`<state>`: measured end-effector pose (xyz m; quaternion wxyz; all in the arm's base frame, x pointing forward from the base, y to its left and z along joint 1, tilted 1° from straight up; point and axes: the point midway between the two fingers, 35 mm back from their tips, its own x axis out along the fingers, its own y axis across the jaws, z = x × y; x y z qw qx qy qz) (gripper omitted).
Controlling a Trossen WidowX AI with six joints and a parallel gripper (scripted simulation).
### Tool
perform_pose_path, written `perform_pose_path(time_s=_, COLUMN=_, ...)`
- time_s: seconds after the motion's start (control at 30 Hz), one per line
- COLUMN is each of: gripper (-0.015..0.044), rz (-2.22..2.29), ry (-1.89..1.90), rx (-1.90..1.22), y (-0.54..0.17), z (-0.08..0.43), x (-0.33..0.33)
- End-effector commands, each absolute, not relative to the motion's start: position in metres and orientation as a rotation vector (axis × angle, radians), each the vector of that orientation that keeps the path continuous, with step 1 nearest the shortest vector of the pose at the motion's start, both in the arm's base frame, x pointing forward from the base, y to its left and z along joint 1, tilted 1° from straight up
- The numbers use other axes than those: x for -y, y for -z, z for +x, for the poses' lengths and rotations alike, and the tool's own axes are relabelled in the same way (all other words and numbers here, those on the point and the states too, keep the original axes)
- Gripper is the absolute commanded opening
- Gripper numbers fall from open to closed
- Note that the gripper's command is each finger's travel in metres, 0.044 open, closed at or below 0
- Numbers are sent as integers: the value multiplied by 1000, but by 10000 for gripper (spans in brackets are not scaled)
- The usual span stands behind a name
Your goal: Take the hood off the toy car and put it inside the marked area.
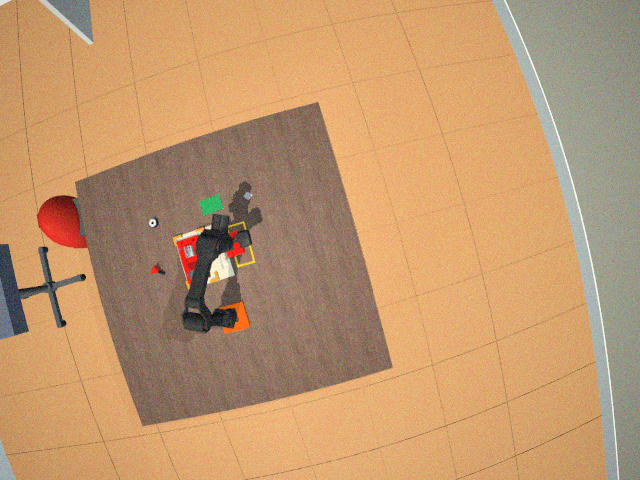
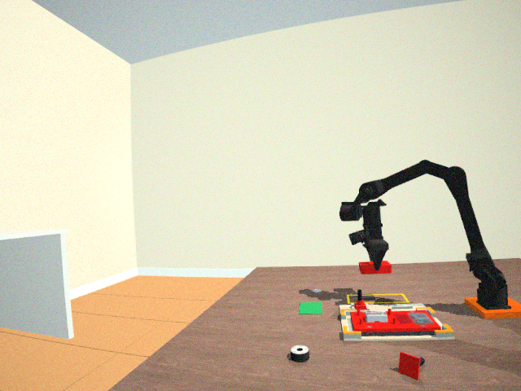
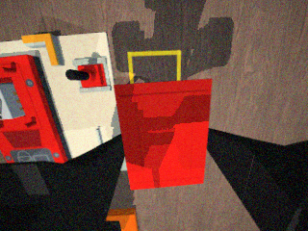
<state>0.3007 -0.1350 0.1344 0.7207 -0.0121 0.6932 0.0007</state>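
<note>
The red hood [image 1: 235,250] [image 2: 365,268] [image 3: 188,154] is off the car, held level in the air. My gripper [image 2: 377,267] [image 3: 164,135] is shut on the hood, one finger on each side. The marked area, a yellow outline [image 1: 253,258] [image 2: 406,297] [image 3: 179,64], lies on the table beside the car's tray. In the wrist view the hood covers its nearer part. The toy car [image 1: 187,264] [image 2: 369,326] [image 3: 38,101] is red, with a grey block showing, and sits in the cream tray [image 1: 223,268] [image 3: 82,113].
A red block with a black peg [image 2: 361,305] [image 3: 98,75] stands on the tray. Elsewhere are a green square [image 1: 211,204] [image 2: 310,308], a small pale tile [image 1: 248,195] [image 2: 316,290], a wheel [image 1: 153,222] [image 2: 299,353] and a red plate with a black knob [image 1: 155,269] [image 2: 409,365].
</note>
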Motion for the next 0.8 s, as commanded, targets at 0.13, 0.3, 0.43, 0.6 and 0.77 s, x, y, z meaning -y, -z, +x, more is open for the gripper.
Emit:
perform_pose_path(time_s=0.13, gripper=0, rz=-29, ry=-4, rx=-1526, y=-130, z=301, x=135)
perform_pose_path(time_s=0.3, gripper=0, rz=-29, ry=-4, rx=-1526, y=-126, z=302, x=136)
perform_pose_path(time_s=0.43, gripper=0, rz=-29, ry=-4, rx=-1526, y=-122, z=302, x=136)
perform_pose_path(time_s=0.6, gripper=0, rz=-29, ry=-4, rx=-1526, y=-118, z=303, x=136)
perform_pose_path(time_s=0.77, gripper=0, rz=-29, ry=-4, rx=-1526, y=-114, z=303, x=136)
